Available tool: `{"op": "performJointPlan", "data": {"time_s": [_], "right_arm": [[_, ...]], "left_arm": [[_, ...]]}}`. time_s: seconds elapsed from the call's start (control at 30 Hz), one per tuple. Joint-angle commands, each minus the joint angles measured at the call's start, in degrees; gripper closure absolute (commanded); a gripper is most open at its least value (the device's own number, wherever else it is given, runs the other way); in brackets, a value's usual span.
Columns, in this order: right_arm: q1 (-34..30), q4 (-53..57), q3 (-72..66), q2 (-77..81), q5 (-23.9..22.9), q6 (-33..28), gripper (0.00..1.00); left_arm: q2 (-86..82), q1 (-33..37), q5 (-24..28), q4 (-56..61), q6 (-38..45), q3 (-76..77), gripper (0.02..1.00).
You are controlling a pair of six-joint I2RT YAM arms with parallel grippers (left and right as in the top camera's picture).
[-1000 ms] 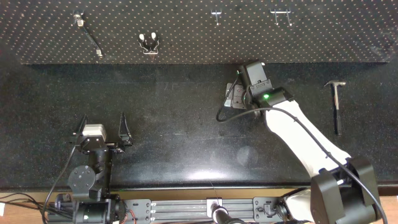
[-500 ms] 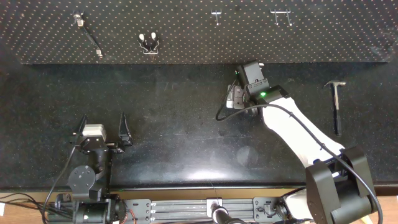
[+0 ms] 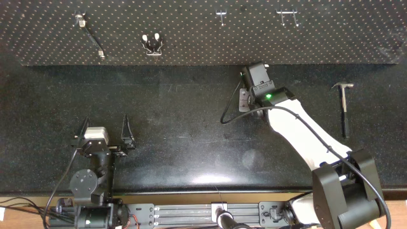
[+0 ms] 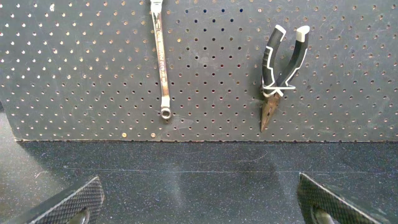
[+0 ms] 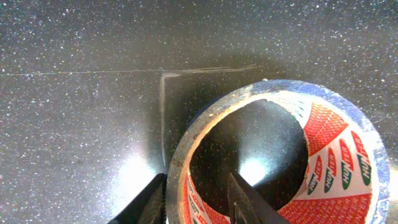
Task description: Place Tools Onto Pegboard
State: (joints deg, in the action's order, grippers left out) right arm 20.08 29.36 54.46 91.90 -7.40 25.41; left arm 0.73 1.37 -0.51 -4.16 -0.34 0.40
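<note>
Tape roll (image 5: 323, 130): lower edge cut off, wall between right pincer's still-open fingers.
Left pincer (image 3: 105, 130): fingers wide apart over worktop (image 3: 191, 133), bases cropped.

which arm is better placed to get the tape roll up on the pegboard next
Right. The right gripper is at the rim of the tape roll, just below the pegboard. The left gripper sits open and empty, far across the table.

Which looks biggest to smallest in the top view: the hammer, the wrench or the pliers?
1. hammer, longest.
2. wrench, on the pegboard; only a little shorter, so these two are close.
3. pliers, clearly smallest.
</note>
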Motion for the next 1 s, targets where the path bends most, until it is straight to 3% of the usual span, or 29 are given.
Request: {"op": "performJointPlan", "data": {"time_s": [0.03, 0.23, 1.0], "right_arm": [[0.4, 0.1, 1.0, 0.6, -0.8, -0.3, 0.73], [0.4, 0.1, 1.0, 0.6, -0.8, -0.5, 0.853], [0.4, 0.1, 1.0, 0.6, -0.8, -0.5, 0.921]], "left_arm": [[-0.5, 0.3, 0.3, -0.4, -0.9, -0.1, 0.023], [-0.5, 0.3, 0.3, -0.4, -0.9, -0.1, 0.023], [-0.5, 0.3, 0.3, -0.4, -0.9, -0.1, 0.023]]}}
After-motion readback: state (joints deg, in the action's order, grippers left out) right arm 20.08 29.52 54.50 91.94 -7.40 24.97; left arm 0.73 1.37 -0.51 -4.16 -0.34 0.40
